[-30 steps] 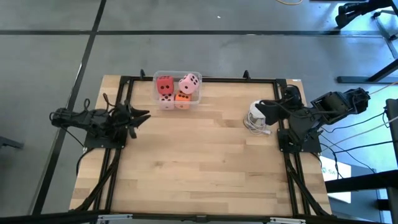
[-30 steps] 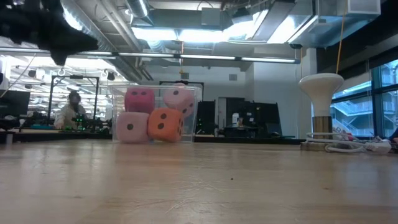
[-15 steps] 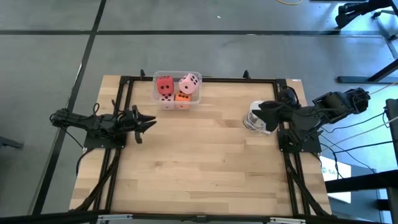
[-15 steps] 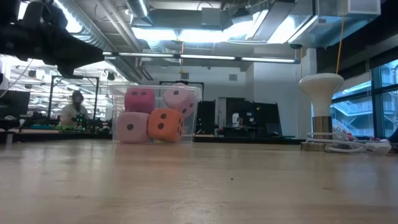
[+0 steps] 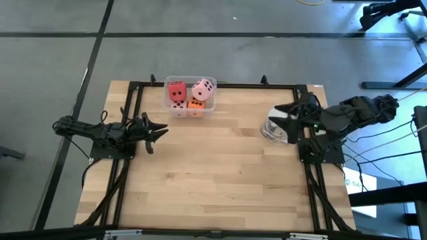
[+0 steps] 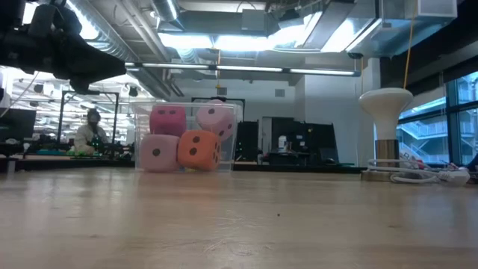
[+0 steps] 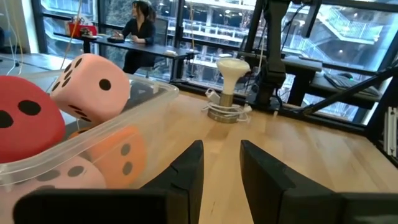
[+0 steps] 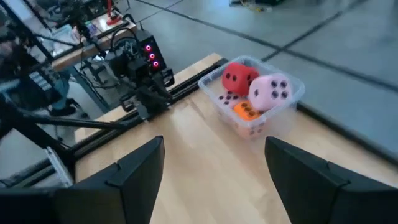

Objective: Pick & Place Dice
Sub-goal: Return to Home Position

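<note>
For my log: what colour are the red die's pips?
Black; the red die shows clearest in right wrist view.

bright even overhead light, ceiling strips (image 6: 200, 39) glaring in the low view, table (image 5: 220, 173) shadows faint.

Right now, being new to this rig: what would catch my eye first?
A clear plastic tub at the far edge of the wooden table holds four soft cubes with pips: a red die and a pale pink die above a pink die and an orange die. The left gripper and right gripper hang open and empty at either side. A white mushroom-shaped stand sits by the right one.
</note>
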